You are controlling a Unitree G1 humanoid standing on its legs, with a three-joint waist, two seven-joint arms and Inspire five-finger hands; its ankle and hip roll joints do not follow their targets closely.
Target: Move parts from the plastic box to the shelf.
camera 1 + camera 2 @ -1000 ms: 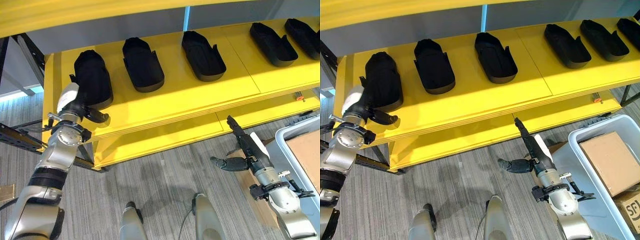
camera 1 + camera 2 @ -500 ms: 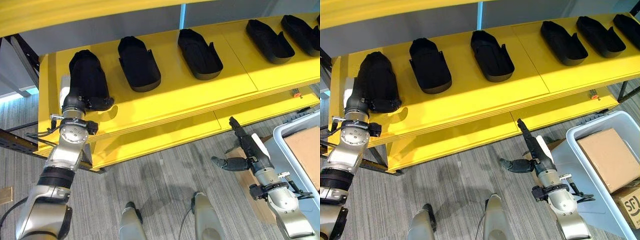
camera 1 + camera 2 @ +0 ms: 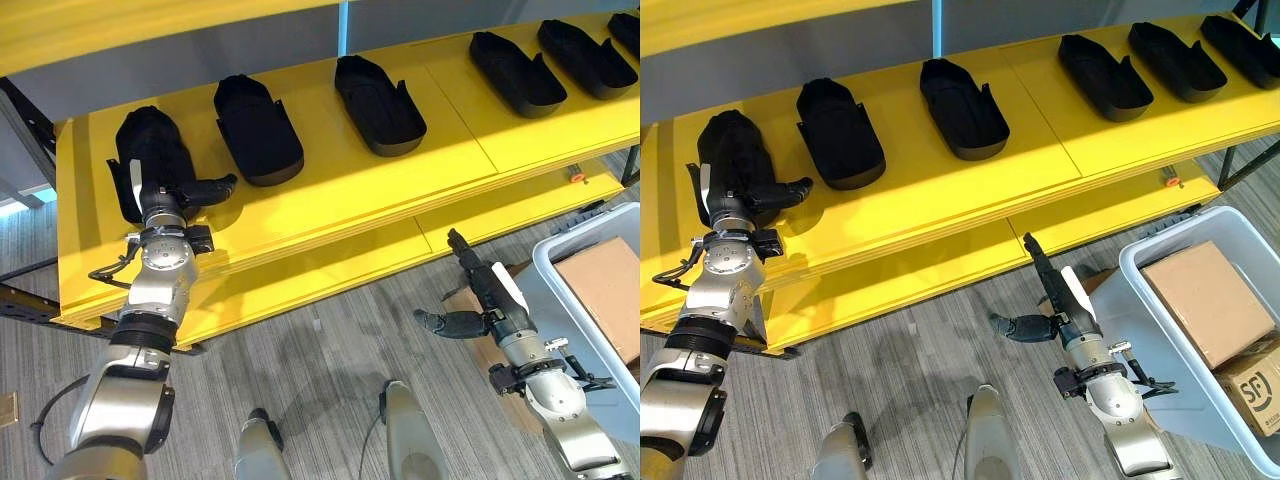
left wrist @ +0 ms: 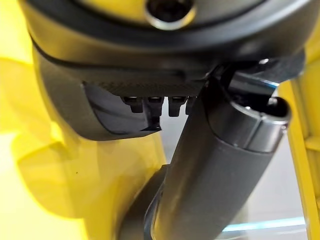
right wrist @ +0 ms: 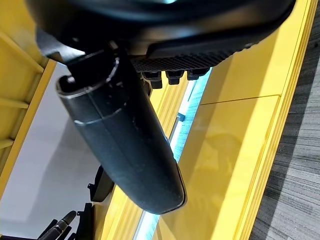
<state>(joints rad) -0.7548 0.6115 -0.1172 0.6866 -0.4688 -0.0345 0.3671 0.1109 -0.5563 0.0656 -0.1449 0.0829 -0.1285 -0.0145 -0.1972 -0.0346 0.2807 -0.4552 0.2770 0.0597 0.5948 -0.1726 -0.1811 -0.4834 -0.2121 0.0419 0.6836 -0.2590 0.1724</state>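
Note:
Several black moulded parts lie in a row on the yellow shelf (image 3: 330, 190). My left hand (image 3: 160, 200) rests against the near end of the leftmost part (image 3: 150, 145), fingers straight along it and thumb (image 4: 225, 165) stretched out to the side over the shelf board. My right hand (image 3: 490, 295) hangs below the shelf's front edge over the floor, open and empty, fingers pointing up towards the lower shelf board, thumb (image 5: 125, 135) held apart. The grey plastic box (image 3: 1140, 275) stands at the right, beside that arm.
Inside the plastic box lie cardboard boxes (image 3: 1205, 300). More black parts (image 3: 378, 92) sit spaced along the shelf to the right. A lower yellow board (image 3: 330, 265) runs under the top one. The grey plank floor (image 3: 330, 350) lies in front.
The camera has swung, shifting the whole scene left. My left hand has moved right and up onto the near end of the leftmost part. The right hand has held its pose.

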